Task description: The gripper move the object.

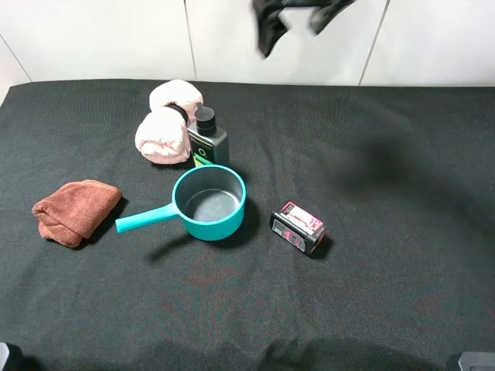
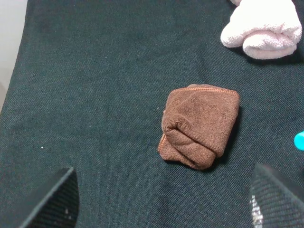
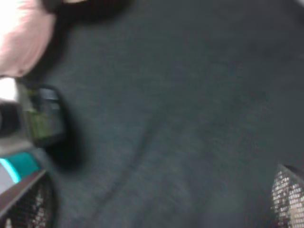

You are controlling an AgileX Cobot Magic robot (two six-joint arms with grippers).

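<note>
From the high camera, part of the black cloth-covered table is showing. The pump bottle is standing upright near the far edge, touching a pink rolled towel on its left and sitting just behind a teal saucepan. A brown folded cloth is lying well to the left, and a black-and-pink box is lying to the right of the pan. The right gripper is hanging blurred at the top of this view, high above the table, well apart from the bottle and holding nothing; its fingers are standing spread apart.

The left wrist camera is looking down on the brown cloth, with the pink towel at one corner and a sliver of teal handle at the edge. The left gripper's two fingertips are showing wide apart, clear of the cloth and empty.

The right wrist camera is giving a blurred picture: the bottle is appearing at one side, beside the pink towel and the pan's teal rim. The right gripper's fingertips are sitting at opposite corners, spread wide, touching nothing.
</note>
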